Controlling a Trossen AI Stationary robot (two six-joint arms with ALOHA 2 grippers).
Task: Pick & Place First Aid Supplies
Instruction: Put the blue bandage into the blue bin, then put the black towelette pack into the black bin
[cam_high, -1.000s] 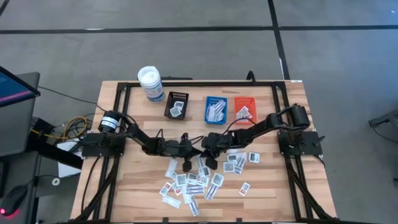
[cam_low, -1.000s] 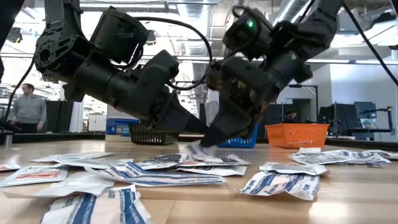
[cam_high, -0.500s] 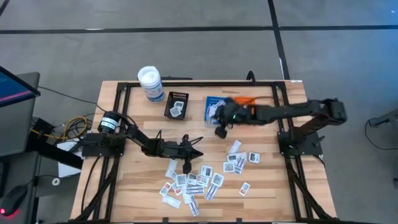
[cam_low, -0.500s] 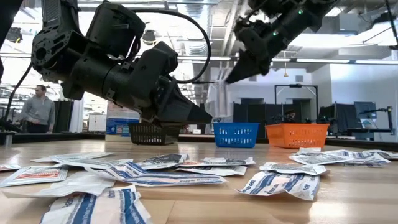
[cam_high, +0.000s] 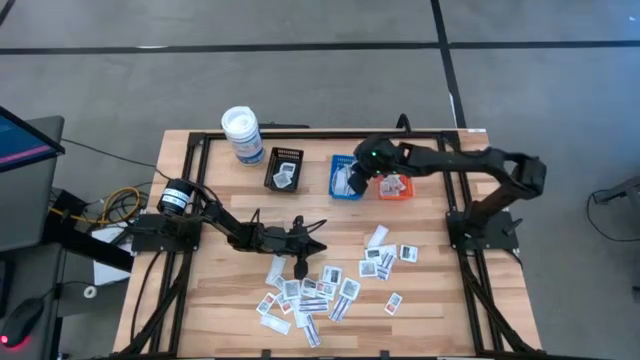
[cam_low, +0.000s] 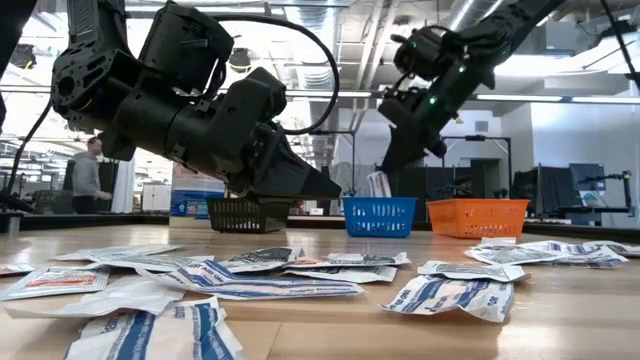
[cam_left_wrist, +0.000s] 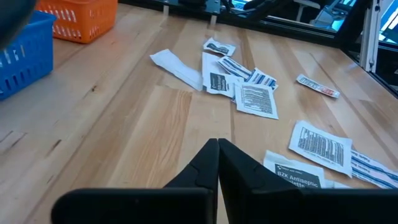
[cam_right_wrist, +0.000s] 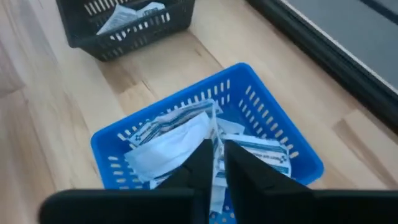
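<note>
I held a limp, light packet by its edge in the right pincer above the blue tray; left pincer closed, empty.

Pale smooth wood table, glossy paper packets, blue slotted plastic tray, matt black tool

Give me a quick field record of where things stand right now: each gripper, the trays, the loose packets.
right gripper: over the blue tray, a white packet between its fingers, just opening
left gripper: shut, empty, low over mid-table beside the pile
blue tray: holds several packets
black tray: holds packets
orange tray: holds packets
loose packets: many on the table's front half
canister: back left, upright
</note>
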